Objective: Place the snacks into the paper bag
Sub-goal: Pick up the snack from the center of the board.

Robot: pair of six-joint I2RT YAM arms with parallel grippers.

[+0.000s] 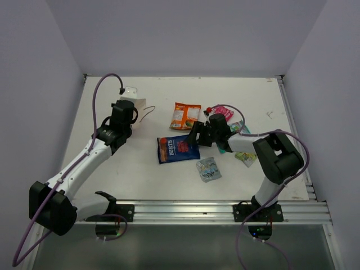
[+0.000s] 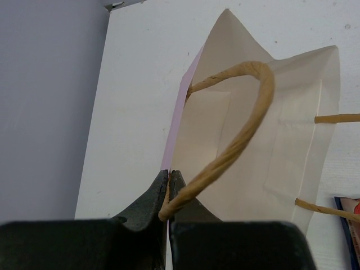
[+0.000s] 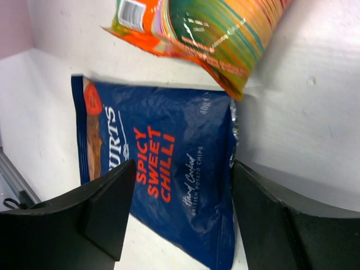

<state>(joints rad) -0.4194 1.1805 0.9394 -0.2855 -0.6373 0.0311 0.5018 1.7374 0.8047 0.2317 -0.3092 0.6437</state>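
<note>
Pinching the rim of the paper bag [image 2: 270, 140] with the left gripper [image 2: 169, 179], mouth gaping, at the table's [image 1: 140, 174] far left. Hovering the right gripper [image 3: 183, 174], jaws spread, over the dark blue packet [image 3: 191, 146], beside the orange packet [image 3: 225, 34].

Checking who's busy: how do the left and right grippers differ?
The left gripper is shut, pinching the bag's edge; the right gripper is open, holding nothing. The left is at the bag's mouth; the right hovers over the blue packet, fingers either side. Both have dark fingers.
</note>
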